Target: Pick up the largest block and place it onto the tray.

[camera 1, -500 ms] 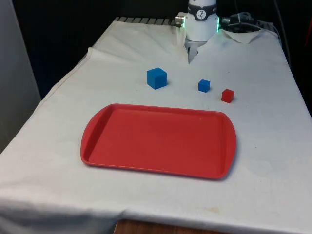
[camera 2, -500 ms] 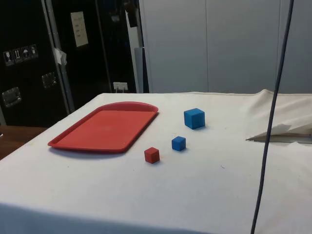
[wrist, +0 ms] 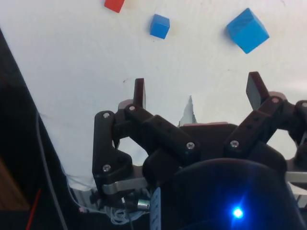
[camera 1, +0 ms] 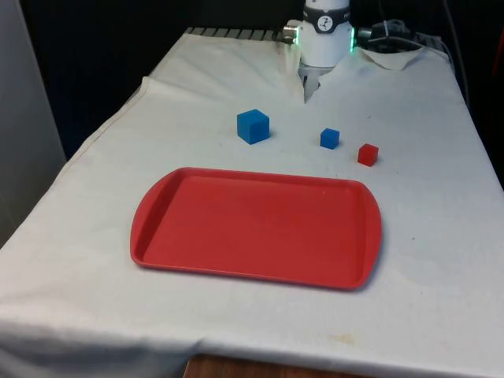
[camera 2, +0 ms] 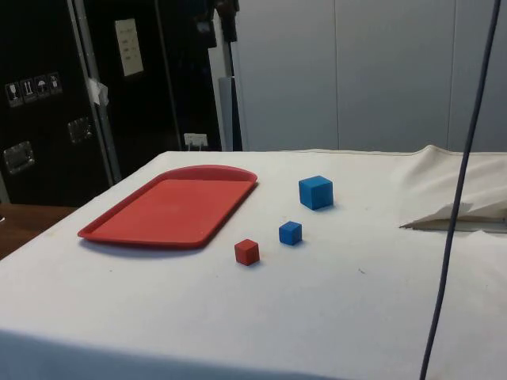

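Note:
The largest block is a blue cube [camera 1: 253,126] [camera 2: 315,192] [wrist: 247,30] standing on the white cloth beyond the red tray [camera 1: 157,213] [camera 2: 119,218]. A small blue cube [camera 1: 329,138] [camera 2: 290,233] [wrist: 159,26] and a small red cube [camera 1: 367,154] [camera 2: 246,252] [wrist: 114,5] lie to the front view's right of it. In the wrist view my gripper [wrist: 197,89] hangs high above the cloth, open, with nothing between its fingers. It is well apart from all three cubes.
The robot's white base [camera 1: 326,35] stands at the table's far end, with a fold of cloth [camera 1: 309,85] [camera 2: 455,215] before it. A dark cable [camera 2: 451,214] hangs in the side view. Dark cabinets [camera 2: 47,95] stand behind the tray.
In the side view the hanging cable has swung a little to the right. The blocks and tray have not moved.

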Controlling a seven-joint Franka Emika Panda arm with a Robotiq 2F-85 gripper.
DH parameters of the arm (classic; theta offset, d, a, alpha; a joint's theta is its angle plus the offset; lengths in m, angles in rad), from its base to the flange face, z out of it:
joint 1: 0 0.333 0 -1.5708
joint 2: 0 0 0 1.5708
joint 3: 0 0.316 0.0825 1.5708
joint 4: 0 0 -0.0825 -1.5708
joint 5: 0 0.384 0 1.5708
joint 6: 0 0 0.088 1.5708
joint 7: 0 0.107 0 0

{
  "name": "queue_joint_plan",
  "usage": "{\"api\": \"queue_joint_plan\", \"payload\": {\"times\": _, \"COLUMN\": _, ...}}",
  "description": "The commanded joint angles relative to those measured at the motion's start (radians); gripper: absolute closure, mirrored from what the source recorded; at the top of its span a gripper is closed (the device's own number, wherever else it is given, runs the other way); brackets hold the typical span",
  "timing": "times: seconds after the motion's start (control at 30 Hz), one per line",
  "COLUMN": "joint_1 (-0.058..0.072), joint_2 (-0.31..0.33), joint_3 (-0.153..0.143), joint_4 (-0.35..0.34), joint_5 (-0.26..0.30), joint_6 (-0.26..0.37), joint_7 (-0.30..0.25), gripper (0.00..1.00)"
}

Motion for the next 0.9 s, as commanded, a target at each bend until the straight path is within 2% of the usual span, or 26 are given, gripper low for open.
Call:
{"api": "queue_joint_plan", "payload": {"times": 0.0, "joint_1": -0.002, "joint_2": -0.022, "joint_3": 0.0, "joint_4": -0.023, "joint_5": -0.016, "joint_6": 0.021, "joint_7": 0.008, "gripper": 0.0}}
{"api": "queue_joint_plan", "payload": {"times": 0.07, "joint_1": -0.003, "joint_2": -0.038, "joint_3": -0.001, "joint_4": -0.04, "joint_5": -0.023, "joint_6": 0.028, "joint_7": 0.009, "gripper": 0.0}}
{"api": "queue_joint_plan", "payload": {"times": 0.1, "joint_1": -0.001, "joint_2": -0.023, "joint_3": -0.001, "joint_4": -0.026, "joint_5": -0.011, "joint_6": 0.011, "joint_7": 0.001, "gripper": 0.0}}
{"api": "queue_joint_plan", "payload": {"times": 0.17, "joint_1": -0.005, "joint_2": -0.061, "joint_3": -0.001, "joint_4": -0.064, "joint_5": -0.033, "joint_6": 0.037, "joint_7": 0.008, "gripper": 0.0}}
{"api": "queue_joint_plan", "payload": {"times": 0.3, "joint_1": -0.008, "joint_2": -0.093, "joint_3": -0.004, "joint_4": -0.098, "joint_5": -0.047, "joint_6": 0.051, "joint_7": 0.008, "gripper": 0.0}}
{"api": "queue_joint_plan", "payload": {"times": 0.33, "joint_1": -0.005, "joint_2": -0.088, "joint_3": -0.006, "joint_4": -0.093, "joint_5": -0.038, "joint_6": 0.038, "joint_7": 0.001, "gripper": 0.0}}
{"api": "queue_joint_plan", "payload": {"times": 0.37, "joint_1": -0.009, "joint_2": -0.109, "joint_3": -0.007, "joint_4": -0.115, "joint_5": -0.052, "joint_6": 0.057, "joint_7": 0.006, "gripper": 0.0}}
{"api": "queue_joint_plan", "payload": {"times": 0.5, "joint_1": -0.012, "joint_2": -0.138, "joint_3": -0.013, "joint_4": -0.147, "joint_5": -0.062, "joint_6": 0.069, "joint_7": 0.003, "gripper": 0.0}}
{"api": "queue_joint_plan", "payload": {"times": 0.6, "joint_1": -0.011, "joint_2": -0.148, "joint_3": -0.018, "joint_4": -0.161, "joint_5": -0.06, "joint_6": 0.065, "joint_7": -0.002, "gripper": 0.0}}
{"api": "queue_joint_plan", "payload": {"times": 0.63, "joint_1": -0.015, "joint_2": -0.161, "joint_3": -0.02, "joint_4": -0.18, "joint_5": -0.071, "joint_6": 0.085, "joint_7": -0.001, "gripper": 0.0}}
{"api": "queue_joint_plan", "payload": {"times": 0.83, "joint_1": -0.02, "joint_2": -0.187, "joint_3": -0.039, "joint_4": -0.234, "joint_5": -0.085, "joint_6": 0.114, "joint_7": -0.003, "gripper": 0.0}}
{"api": "queue_joint_plan", "payload": {"times": 0.87, "joint_1": -0.016, "joint_2": -0.181, "joint_3": -0.041, "joint_4": -0.227, "joint_5": -0.077, "joint_6": 0.102, "joint_7": -0.006, "gripper": 0.0}}
